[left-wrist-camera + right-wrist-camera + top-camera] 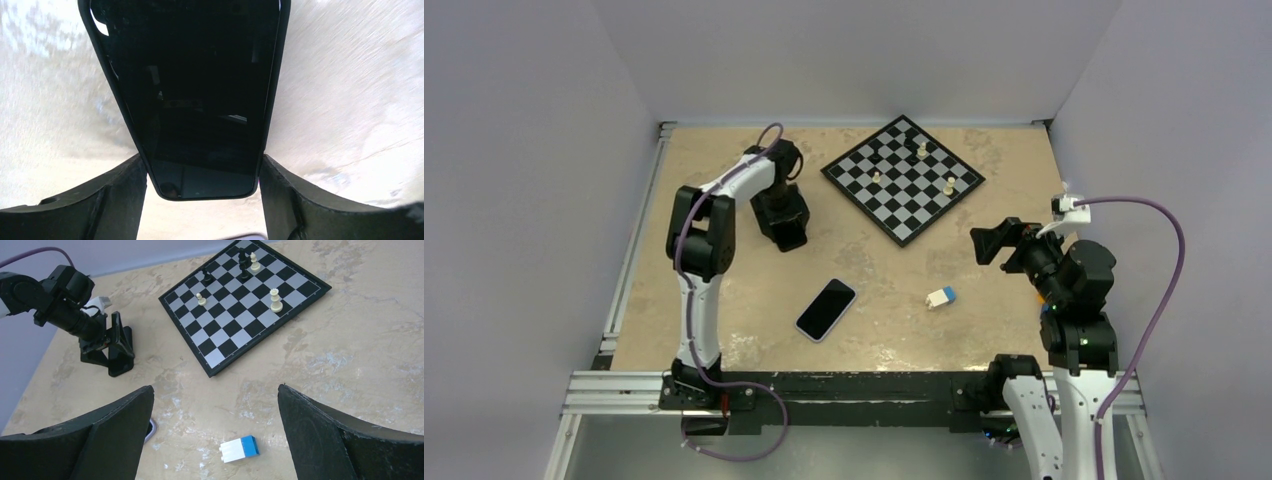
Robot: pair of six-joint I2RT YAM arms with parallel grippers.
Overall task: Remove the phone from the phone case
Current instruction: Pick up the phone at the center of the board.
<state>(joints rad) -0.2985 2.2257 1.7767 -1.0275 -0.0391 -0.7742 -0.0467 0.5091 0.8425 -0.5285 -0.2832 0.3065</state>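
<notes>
The phone (826, 309) is laid mid-surface (984, 330), apart from the black phone case (200, 100). The case is flanked by the left gripper (202, 162), held low at the far left; it is clamped between the fingers. The right gripper (215, 390) is held wide above the surface, angled toward the chessboard (240, 300).

Open tabletop (874, 262) between chessboard (903, 178), block (940, 298) and phone (826, 309)

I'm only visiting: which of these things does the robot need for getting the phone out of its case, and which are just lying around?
Part of the job:
- phone, lying flat on the table
- black phone case

Just lying about:
- chessboard
- chess pieces standing on it
- small blue-and-white block
</notes>
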